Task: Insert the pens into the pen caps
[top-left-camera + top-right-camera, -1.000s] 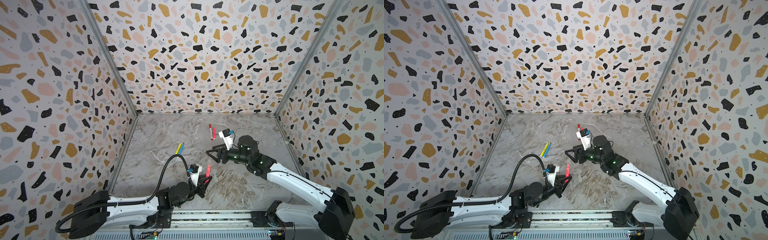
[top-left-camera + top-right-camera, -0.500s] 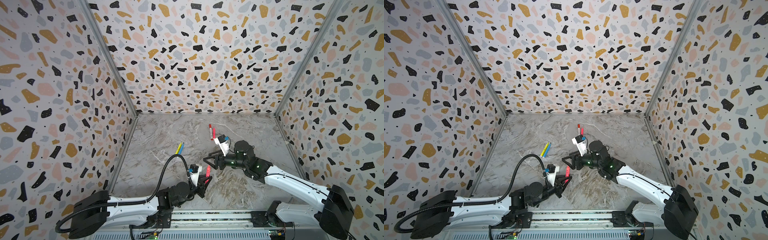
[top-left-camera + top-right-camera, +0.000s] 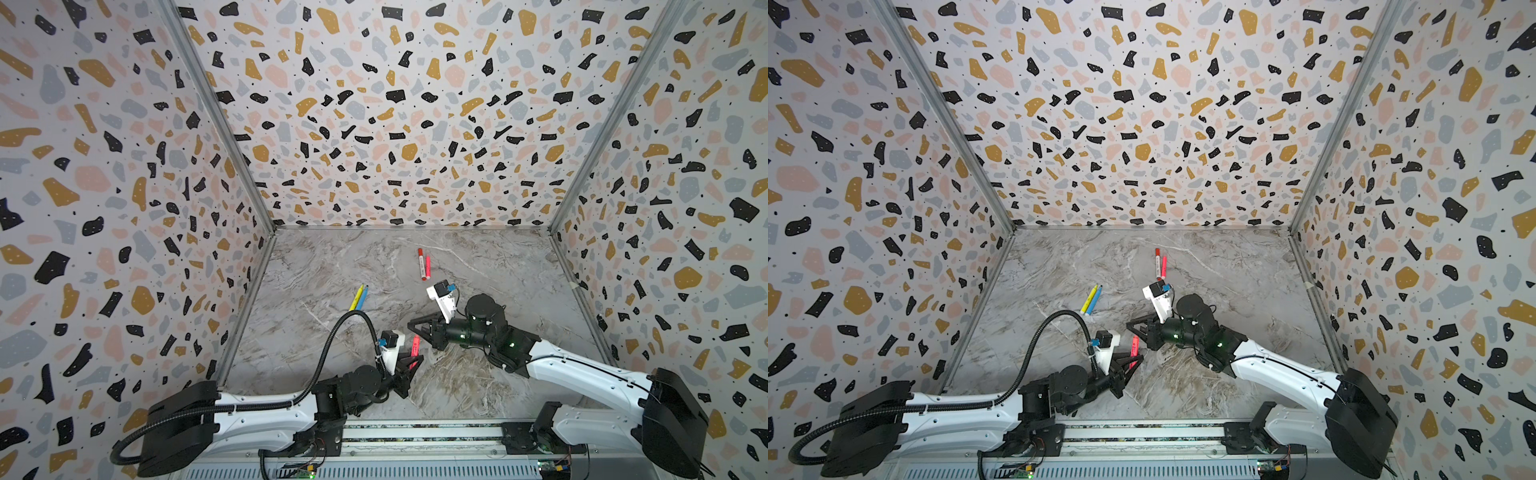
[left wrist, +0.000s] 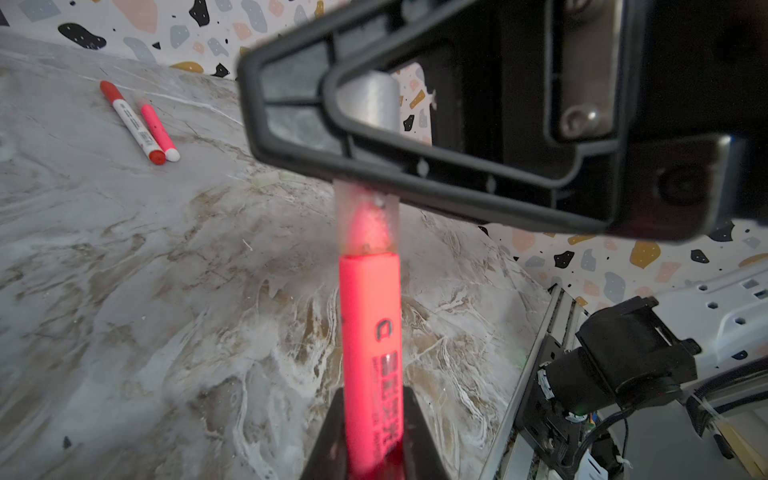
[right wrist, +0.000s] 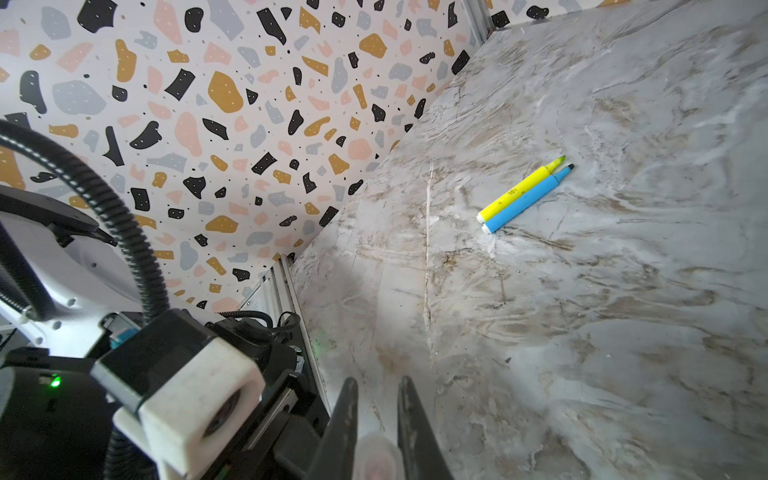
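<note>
Pink pen [image 3: 415,347] is pinched in our left gripper [image 3: 413,365] near the front middle of the table [image 3: 332,270] in both top views, and our right gripper [image 3: 415,328] sits closed right at its far tip. Left wrist: we see a clear cap [image 4: 368,212] over that tip, clamped by the right gripper. Right wrist: same cap squeezed between the jaws, with yellow pen [image 5: 519,189] and blue pen [image 5: 525,201] lying side by side beyond.

Grey-brown marble table [image 3: 498,270] is enclosed on 3 sides by terrazzo-print walls [image 3: 395,124]; metal strips [image 3: 214,104] are fitted at wall corners, down to table's back.
</note>
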{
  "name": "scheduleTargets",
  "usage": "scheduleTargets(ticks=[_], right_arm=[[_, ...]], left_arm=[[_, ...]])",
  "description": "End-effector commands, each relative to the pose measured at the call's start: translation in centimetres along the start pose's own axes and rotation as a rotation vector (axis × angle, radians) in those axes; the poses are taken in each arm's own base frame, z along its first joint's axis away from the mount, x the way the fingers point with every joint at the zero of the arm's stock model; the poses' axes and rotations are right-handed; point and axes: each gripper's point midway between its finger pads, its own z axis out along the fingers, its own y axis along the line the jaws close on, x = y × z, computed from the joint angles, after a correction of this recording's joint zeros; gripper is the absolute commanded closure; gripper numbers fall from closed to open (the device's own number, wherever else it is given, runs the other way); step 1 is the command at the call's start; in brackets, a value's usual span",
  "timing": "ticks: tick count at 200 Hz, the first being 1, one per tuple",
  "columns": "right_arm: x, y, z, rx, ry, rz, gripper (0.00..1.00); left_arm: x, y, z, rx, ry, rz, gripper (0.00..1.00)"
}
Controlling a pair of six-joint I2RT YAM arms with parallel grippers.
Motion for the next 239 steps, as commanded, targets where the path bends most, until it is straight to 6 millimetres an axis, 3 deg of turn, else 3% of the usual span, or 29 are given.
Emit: scheduleTargets(ticks=[1, 54, 76, 95, 137, 154, 217, 239], right_arm=[[5.4, -1.0, 0.6, 0.034, 0.103, 0.05, 1.0], [14.7, -2.5, 1.2, 0.151, 0.221, 0.153, 1.0], [16.5, -2.3, 1.3, 0.15, 0.245, 0.172, 1.0], [16.1, -1.7, 1.4, 0.141, 0.233, 0.162, 1.0], [12.2, 0.2, 1.5, 0.135, 0.174, 0.07, 1.0], [11.6, 0.8, 1.8, 0.114, 0.168, 0.058, 1.0], [14.6, 1.7, 2.4, 0.07, 0.219, 0.105, 1.0], [14.7, 2.1, 2.4, 0.06, 0.221, 0.1, 1.0]], left_arm=[[-5.3, -1.7, -0.9, 0.049, -0.193, -0.069, 1.0], [-9.1, -2.1, -1.7, 0.036, -0.297, -0.051, 1.0], [-10.3, -2.1, -1.9, 0.047, -0.319, -0.056, 1.0], [-10.4, -1.9, -1.8, 0.049, -0.319, -0.06, 1.0], [-9.9, -1.3, -1.9, 0.036, -0.313, -0.07, 1.0], [-9.9, -1.0, -2.1, 0.031, -0.32, -0.079, 1.0], [-11.0, -0.6, -2.8, 0.016, -0.35, -0.082, 1.0], [-10.8, -0.4, -2.7, 0.013, -0.343, -0.078, 1.0]])
